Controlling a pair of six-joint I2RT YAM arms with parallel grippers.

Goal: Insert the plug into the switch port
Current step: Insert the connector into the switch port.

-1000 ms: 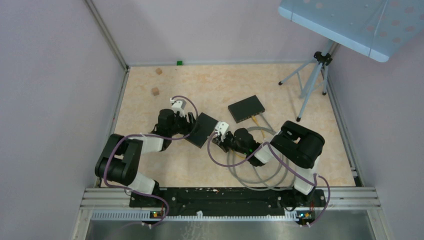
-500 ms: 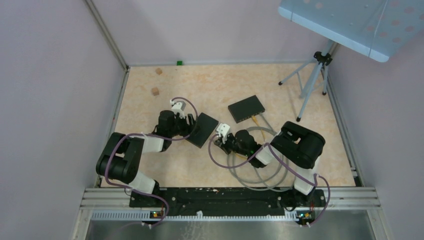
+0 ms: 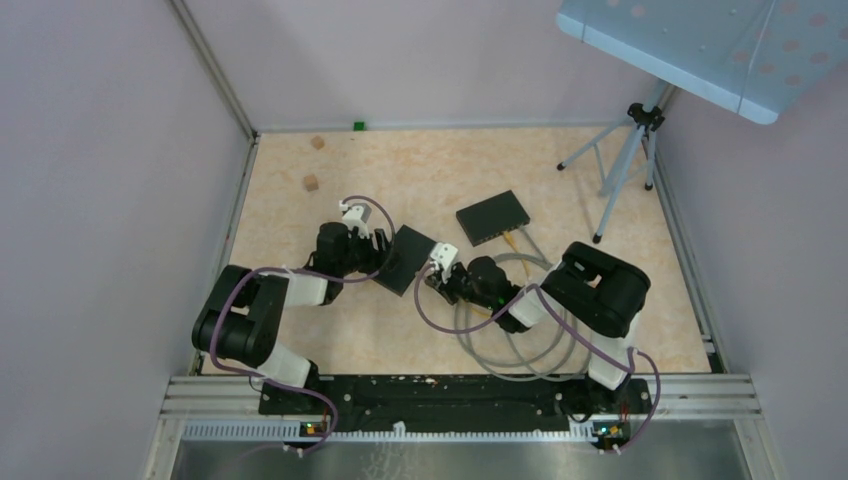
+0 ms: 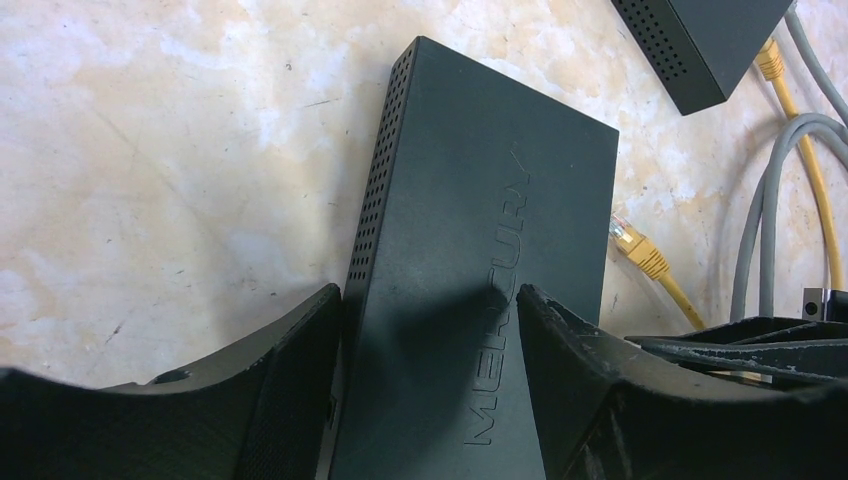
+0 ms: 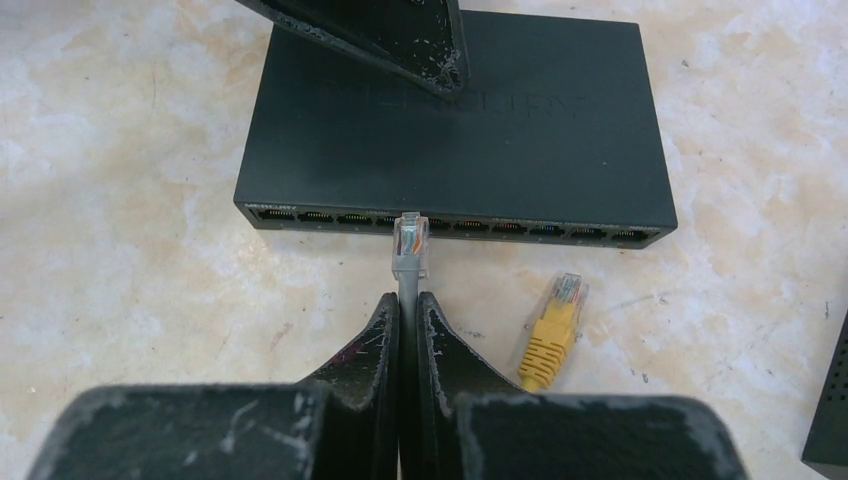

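The black switch (image 3: 405,258) lies flat on the table mid-left, its row of ports (image 5: 450,224) facing my right gripper. My left gripper (image 4: 428,295) is open at the switch (image 4: 480,230). One finger (image 4: 290,350) sits against the perforated back side and the other finger (image 4: 570,360) rests over the top face. My right gripper (image 5: 408,298) is shut on the grey cable just behind its clear plug (image 5: 410,242). The plug's tip is at the mouth of a port left of centre. Most of the plug is outside it.
A loose yellow plug (image 5: 552,335) lies just right of the grey one. A second black switch (image 3: 492,217) sits further back with a yellow cable in it. Grey cable loops (image 3: 510,340) lie by the right arm. A tripod (image 3: 625,165) stands back right, and wooden cubes (image 3: 311,183) back left.
The right gripper with the plug dipped slightly away from the switch and came back. The left gripper and the switch have barely shifted.
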